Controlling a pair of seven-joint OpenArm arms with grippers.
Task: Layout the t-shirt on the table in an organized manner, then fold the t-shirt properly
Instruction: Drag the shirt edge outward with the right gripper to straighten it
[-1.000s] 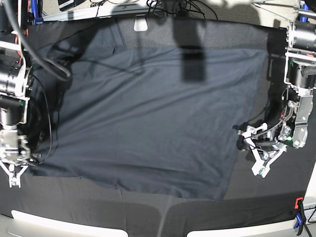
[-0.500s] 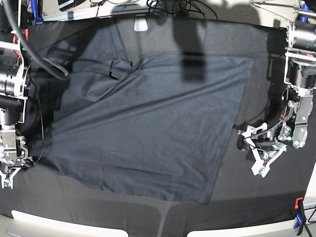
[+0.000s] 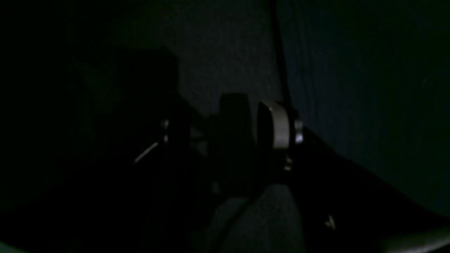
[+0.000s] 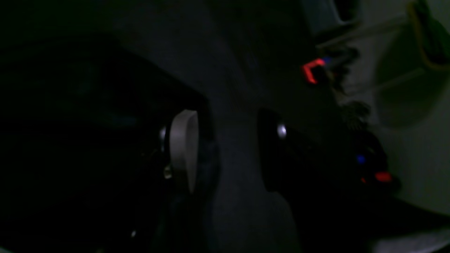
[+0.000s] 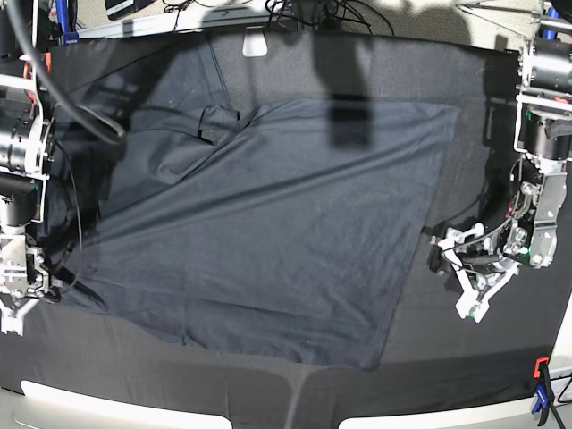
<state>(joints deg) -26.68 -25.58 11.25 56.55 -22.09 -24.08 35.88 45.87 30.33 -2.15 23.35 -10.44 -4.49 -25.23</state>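
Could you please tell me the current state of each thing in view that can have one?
t-shirt: spread out on the table, lying askew, bunched and creased near its upper left part, not folded.
table: covered by a black cloth, with the shirt lying on it.
left gripper: open, empty, beside the shirt's edge.
right gripper: open, with nothing between the jaws, at the shirt's other side.

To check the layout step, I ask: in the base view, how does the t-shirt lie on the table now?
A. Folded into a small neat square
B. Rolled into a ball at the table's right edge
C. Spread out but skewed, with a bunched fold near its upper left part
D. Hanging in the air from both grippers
C: the t-shirt lies spread on the table, its edges slanted, with a bunched fold at its upper left.
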